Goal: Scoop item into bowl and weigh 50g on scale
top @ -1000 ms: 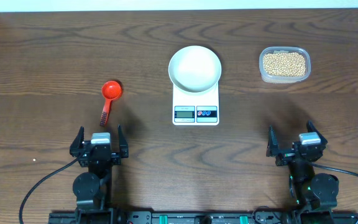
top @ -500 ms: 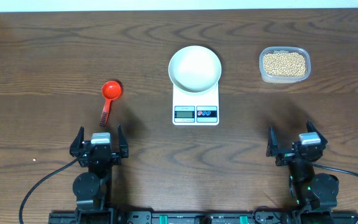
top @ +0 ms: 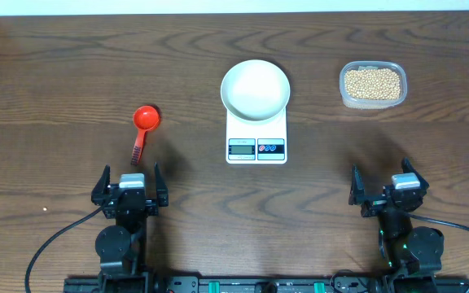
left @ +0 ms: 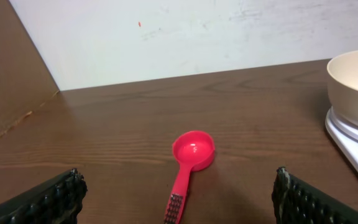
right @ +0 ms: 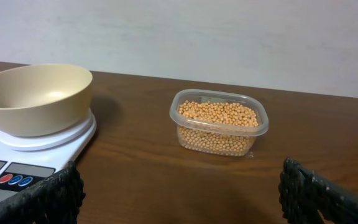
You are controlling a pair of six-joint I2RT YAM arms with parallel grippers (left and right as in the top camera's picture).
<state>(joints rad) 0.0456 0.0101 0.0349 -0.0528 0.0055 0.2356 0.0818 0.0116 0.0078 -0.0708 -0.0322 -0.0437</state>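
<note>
Fingers on our left gripper and right gripper stand spread, empty. Our red plastic scoop lies free; the empty round white bowl sits on the white rectangular scale; tan beans fill the clear plastic container. We judge nothing scooped yet.

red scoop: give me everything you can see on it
The red scoop looks like glossy plastic. It has a small round cup, empty and facing up, and a straight narrow handle with a ribbed, darker end. It lies flat on the wooden table, well to the left of the scale. The handle points toward the left claw, which is open and not touching it. Only the table touches the scoop.
</note>
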